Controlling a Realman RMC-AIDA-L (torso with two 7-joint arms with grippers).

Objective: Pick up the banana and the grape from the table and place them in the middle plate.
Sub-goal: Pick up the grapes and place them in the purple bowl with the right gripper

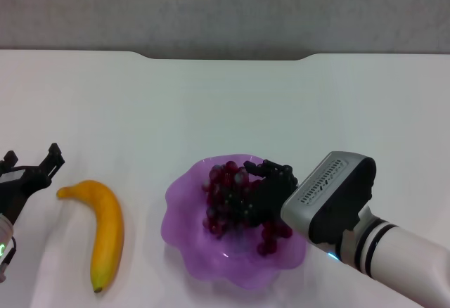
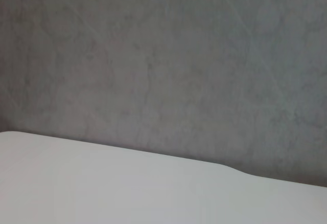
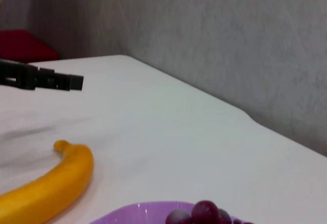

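Note:
The grape (image 1: pixel 223 197), a dark red bunch, lies in the middle plate (image 1: pixel 180 218), a purple dish with a wavy rim. My right gripper (image 1: pixel 270 173) reaches into the dish from the right and sits on top of the bunch, hiding part of it. The banana (image 1: pixel 107 229) lies on the table (image 1: pixel 225 104) to the left of the dish, stem end toward the far left. My left gripper (image 1: pixel 32 159) is open and empty, just left of the banana's stem end. The right wrist view shows the banana (image 3: pixel 51 188), the dish rim (image 3: pixel 138 213), a few grapes (image 3: pixel 205 213) and the left gripper (image 3: pixel 41 79) farther off.
The table's notched far edge (image 1: pixel 225 58) runs along a grey wall. The left wrist view shows only the white tabletop (image 2: pixel 102 188) and that wall. A red object (image 3: pixel 23 45) stands beyond the table in the right wrist view.

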